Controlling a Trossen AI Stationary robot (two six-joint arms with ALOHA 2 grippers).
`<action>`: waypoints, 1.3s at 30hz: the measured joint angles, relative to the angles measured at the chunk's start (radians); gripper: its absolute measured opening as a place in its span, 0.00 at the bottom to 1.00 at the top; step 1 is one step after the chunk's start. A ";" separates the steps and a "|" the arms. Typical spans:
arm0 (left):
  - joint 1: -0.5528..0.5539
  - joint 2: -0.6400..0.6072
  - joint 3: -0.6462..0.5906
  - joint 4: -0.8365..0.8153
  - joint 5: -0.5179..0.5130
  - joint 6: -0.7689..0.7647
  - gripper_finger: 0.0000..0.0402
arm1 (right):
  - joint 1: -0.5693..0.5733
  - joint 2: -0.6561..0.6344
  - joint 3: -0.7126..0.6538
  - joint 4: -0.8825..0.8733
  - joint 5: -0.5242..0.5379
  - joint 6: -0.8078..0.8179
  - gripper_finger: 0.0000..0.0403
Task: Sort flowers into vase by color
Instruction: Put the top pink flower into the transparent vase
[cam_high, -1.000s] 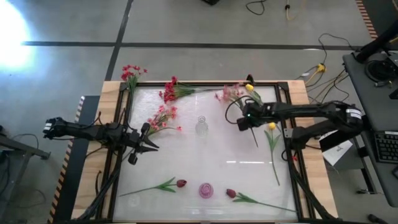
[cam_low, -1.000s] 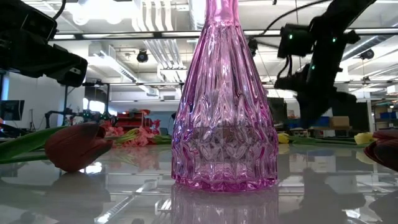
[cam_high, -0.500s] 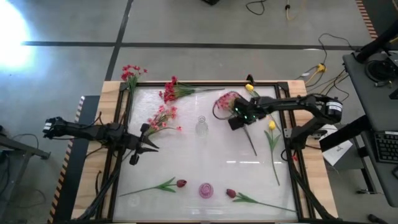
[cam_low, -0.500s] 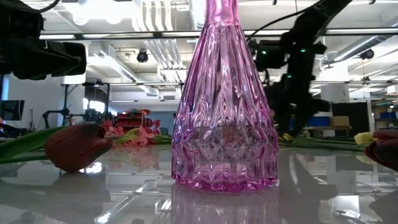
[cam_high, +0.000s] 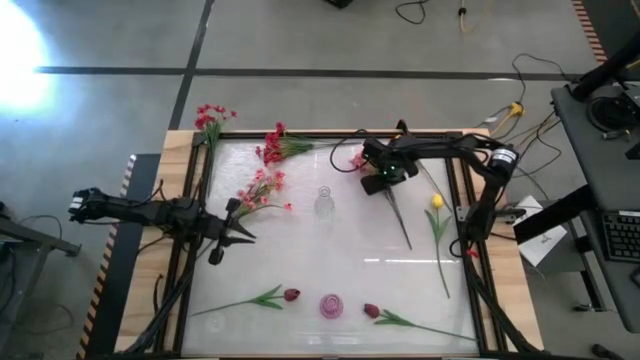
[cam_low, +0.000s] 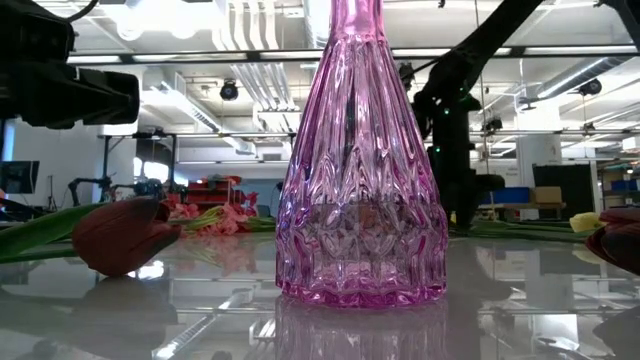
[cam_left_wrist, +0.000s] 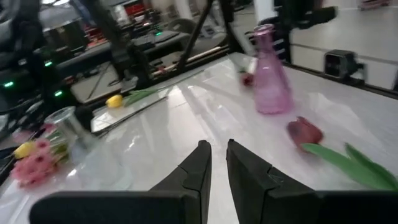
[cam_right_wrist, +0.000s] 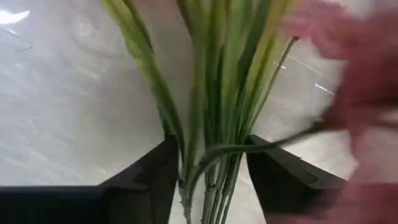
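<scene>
I see the glossy white table (cam_high: 330, 250) carrying a pink vase (cam_high: 331, 305) at the near edge between two dark red buds (cam_high: 291, 295); a clear vase (cam_high: 324, 203) mid-table; red sprays (cam_high: 272, 146) along the far edge; a yellow tulip (cam_high: 437, 203) by the right edge.

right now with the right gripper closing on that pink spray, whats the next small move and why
Probably carry the pink spray toward the clear vase. The right gripper is closing on its green stems, shown between the fingers in the right wrist view, and the vase stands close beside it, still empty.
</scene>
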 joint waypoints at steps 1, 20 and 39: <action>0.000 0.000 0.000 0.003 -0.021 -0.023 0.09 | 0.002 0.004 0.012 -0.009 0.000 -0.001 0.36; 0.001 0.000 0.000 0.040 -0.133 -0.119 0.09 | 0.064 -0.335 0.080 0.312 0.065 -0.122 0.03; 0.001 0.003 0.000 0.275 -0.149 -1.137 0.09 | 0.336 -0.485 0.070 1.080 0.139 -0.546 0.03</action>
